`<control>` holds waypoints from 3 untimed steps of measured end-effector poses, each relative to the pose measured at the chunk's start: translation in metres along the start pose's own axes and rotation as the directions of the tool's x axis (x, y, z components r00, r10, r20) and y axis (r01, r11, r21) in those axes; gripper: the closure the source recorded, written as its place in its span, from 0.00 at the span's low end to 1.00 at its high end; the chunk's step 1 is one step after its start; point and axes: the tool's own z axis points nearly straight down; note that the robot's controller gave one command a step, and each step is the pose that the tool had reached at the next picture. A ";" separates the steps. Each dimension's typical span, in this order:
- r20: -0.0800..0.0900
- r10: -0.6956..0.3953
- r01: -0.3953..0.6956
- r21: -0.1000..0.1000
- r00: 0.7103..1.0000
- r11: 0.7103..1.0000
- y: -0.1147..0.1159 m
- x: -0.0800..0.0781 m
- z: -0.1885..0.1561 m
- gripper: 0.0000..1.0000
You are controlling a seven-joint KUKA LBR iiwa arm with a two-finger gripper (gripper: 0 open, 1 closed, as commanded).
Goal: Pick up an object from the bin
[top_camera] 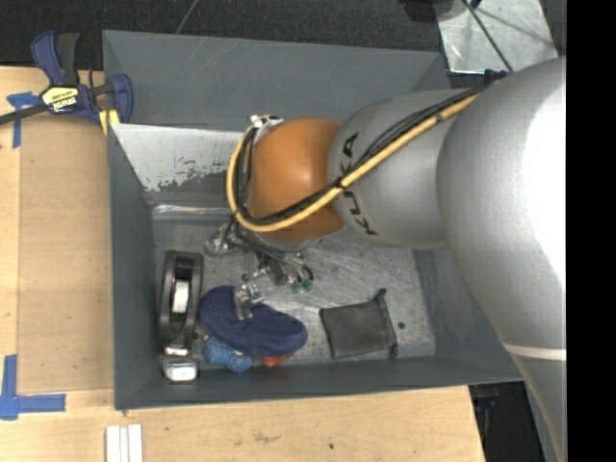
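Note:
My gripper hangs below the orange-covered wrist in the front left part of the bin. Its metal fingertips reach down to the top edge of a dark blue cloth bundle that lies at the bin's front, with a lighter blue and an orange bit showing at its lower edge. A black tape dispenser with a grey roll stands just left of the cloth, along the left wall. Nothing shows between the fingers.
A flat dark grey rectangular pad lies on the floor right of the cloth. The big silver arm covers the bin's right and rear parts. The bin's left wall is close beside the dispenser.

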 end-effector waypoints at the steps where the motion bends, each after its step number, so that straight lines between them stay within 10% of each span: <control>1: 0.003 -0.063 0.063 0.000 0.998 0.998 0.002 0.000 0.001 0.00; 2: -0.015 -0.063 0.063 -0.001 0.998 0.998 0.001 0.004 0.005 1.00; 3: -0.027 -0.061 0.061 -0.003 0.998 0.998 0.001 0.000 -0.040 1.00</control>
